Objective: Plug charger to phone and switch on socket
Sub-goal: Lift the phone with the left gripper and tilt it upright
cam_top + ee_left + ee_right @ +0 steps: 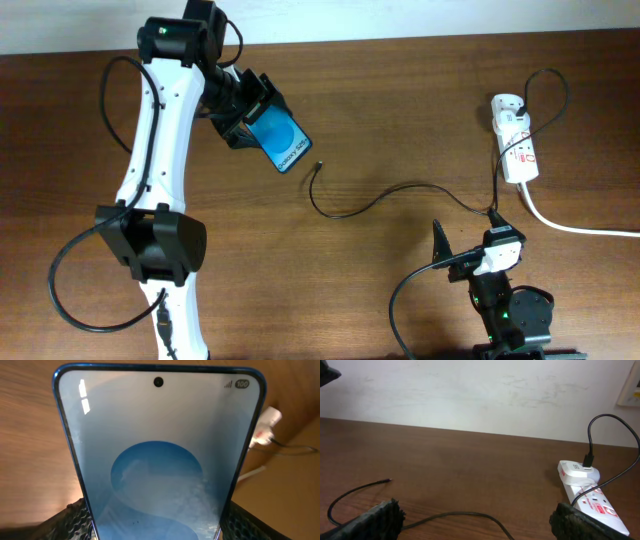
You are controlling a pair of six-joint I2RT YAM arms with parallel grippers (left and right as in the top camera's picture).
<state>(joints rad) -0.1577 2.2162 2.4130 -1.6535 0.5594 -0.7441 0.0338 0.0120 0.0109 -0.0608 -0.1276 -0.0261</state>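
Left gripper is clamped on the phone, pads on either side of its lower part, screen facing the wrist cam & lit blue. Seen from overhead the phone's long axis runs diagonally, free end aimed down-right. The camera hole sits at the other end, toward the wrist, so I'd guess the charge port is at that free end, clear of the jaws, though no port is visible. The charger has its connector tip lying on the table just past the phone's free end, not touching it. So the left arm is much nearer the tip, but it's busy. The right gripper is at the near edge w/ fingers spread wide, nothing in them. The cable's middle run passes close in front of it & the tip is well off to its left. The socket lies ahead & to that gripper's right, long axis roughly front-to-back, w/ the plug adapter on its far end. Count: 1 phone, 1 black cable, 1 strip, 1 adapter, 1 thick white cord leaving to the right, 2 arms. Probably the right arm has to fetch the tip while the left presents the phone.
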